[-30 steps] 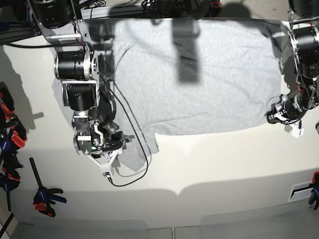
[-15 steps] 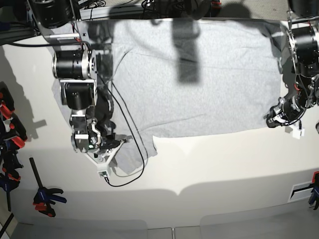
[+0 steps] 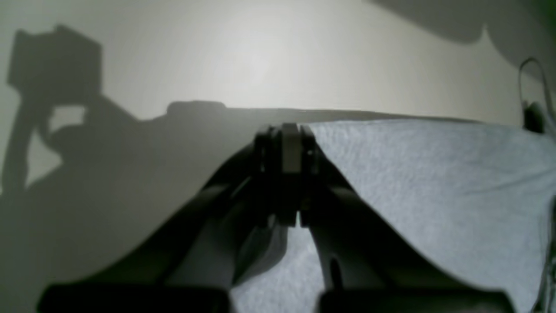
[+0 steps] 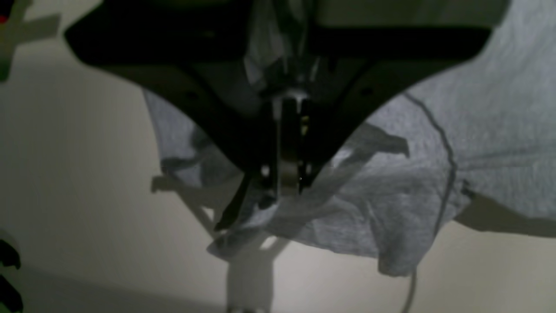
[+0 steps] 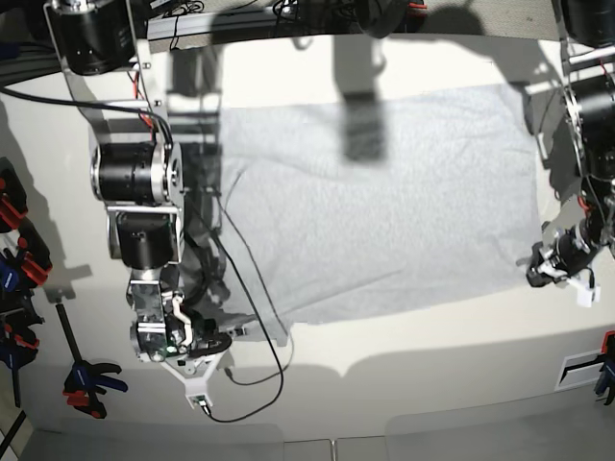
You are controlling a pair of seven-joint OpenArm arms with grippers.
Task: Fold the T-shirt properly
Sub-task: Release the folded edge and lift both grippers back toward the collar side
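The light grey T-shirt [image 5: 384, 202] lies spread on the white table [image 5: 432, 375], plain side up, with no lettering showing. My right gripper [image 5: 216, 338], at the left of the base view, is shut on the shirt's near-left part. In the right wrist view [image 4: 284, 176] the fabric [image 4: 478, 108] hangs bunched under the closed jaws. My left gripper [image 5: 534, 272], at the right of the base view, is shut on the shirt's near-right corner. In the left wrist view [image 3: 289, 141] the cloth [image 3: 434, 182] stretches away to the right of the closed jaws.
Several orange and black clamps [image 5: 88, 376] lie along the table's left edge, and another clamp [image 5: 605, 357] sits at the right front. A thin black cable [image 5: 261, 317] loops over the shirt's near-left edge. Both arms cast dark shadows [image 5: 360, 106] on the cloth.
Both grippers have moved toward the table's front edge, dragging the shirt with them. The shirt's far edge has come away from the back of the table.
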